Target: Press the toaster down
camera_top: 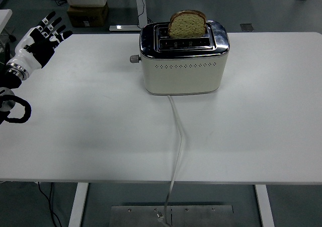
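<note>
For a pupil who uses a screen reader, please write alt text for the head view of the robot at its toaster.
A cream toaster with a slice of bread standing up out of a slot sits on a white table, its white cord trailing over the near edge. The robot's left hand hovers open at the far left, well short of the toaster's side lever.

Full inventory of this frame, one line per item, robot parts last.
toaster: 1, cream with chrome top, far centre of table
bread slice: 1, brown, standing up out of the toaster's far slot
toaster lever: 1, grey, on toaster's left end
power cord: 1, white, from toaster front over the near table edge
table: 1, white
cardboard box: 1, brown, floor beyond table, top left
left hand: 1, black and white, fingers spread, far left edge, holding nothing
right hand: not in view
</note>
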Available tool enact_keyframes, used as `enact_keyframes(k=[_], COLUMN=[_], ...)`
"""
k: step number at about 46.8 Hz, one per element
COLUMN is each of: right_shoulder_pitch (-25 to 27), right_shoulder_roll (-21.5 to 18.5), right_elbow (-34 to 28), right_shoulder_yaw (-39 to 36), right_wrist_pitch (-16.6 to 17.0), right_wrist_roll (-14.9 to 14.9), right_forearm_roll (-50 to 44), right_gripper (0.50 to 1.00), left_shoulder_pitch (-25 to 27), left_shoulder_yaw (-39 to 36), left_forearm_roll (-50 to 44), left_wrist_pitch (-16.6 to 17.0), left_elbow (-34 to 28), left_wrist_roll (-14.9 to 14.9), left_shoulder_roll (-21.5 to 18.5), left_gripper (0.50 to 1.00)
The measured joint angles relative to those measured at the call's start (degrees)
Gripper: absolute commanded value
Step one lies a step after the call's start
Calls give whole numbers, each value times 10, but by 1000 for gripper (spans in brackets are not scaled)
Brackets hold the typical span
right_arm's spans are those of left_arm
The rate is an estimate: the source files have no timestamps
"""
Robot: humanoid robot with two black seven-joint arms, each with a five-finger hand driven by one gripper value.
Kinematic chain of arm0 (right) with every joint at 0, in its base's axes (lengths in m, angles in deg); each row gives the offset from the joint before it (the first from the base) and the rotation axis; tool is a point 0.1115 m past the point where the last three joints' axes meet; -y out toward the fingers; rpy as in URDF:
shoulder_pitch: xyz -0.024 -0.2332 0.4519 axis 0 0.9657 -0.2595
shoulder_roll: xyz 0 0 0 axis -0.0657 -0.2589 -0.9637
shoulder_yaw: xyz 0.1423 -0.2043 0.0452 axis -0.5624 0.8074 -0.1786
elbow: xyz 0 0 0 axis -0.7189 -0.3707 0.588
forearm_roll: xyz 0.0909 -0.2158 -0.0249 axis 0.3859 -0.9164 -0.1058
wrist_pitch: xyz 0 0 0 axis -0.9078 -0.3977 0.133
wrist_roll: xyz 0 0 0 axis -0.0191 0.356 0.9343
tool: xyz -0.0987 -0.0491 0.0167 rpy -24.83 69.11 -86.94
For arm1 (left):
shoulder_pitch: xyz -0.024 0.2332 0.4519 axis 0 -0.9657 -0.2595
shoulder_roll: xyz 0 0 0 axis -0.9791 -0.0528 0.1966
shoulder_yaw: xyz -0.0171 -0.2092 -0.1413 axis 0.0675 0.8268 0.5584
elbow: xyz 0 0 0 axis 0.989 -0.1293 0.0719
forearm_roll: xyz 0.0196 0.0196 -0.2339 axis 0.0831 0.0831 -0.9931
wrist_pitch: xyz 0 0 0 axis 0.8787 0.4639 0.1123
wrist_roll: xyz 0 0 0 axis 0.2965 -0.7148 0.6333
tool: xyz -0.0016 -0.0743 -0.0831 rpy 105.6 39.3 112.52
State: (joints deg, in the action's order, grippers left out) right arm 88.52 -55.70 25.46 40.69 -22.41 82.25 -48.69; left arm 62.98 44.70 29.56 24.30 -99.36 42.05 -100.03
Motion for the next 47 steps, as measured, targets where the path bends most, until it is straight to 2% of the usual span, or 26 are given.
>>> enact_keyframes(k=[23, 47], right_shoulder_pitch=[0, 0], right_shoulder_roll=[0, 0], right_elbow=[0, 0], right_shoulder_yaw=[0, 0], right_wrist_pitch=[0, 0], right_wrist_roll=[0, 0], right_forearm_roll=[0, 0], right_gripper=[1000, 998], left_shoulder_pitch=[1, -2], left_shoulder_yaw=[0, 0], left_forearm_roll=[5, 4], left_wrist_pitch=[-1, -21], left_elbow=[0, -2], left_wrist_roll=[0, 0], left_shoulder_roll=[5, 8], left_gripper=[1000, 1000])
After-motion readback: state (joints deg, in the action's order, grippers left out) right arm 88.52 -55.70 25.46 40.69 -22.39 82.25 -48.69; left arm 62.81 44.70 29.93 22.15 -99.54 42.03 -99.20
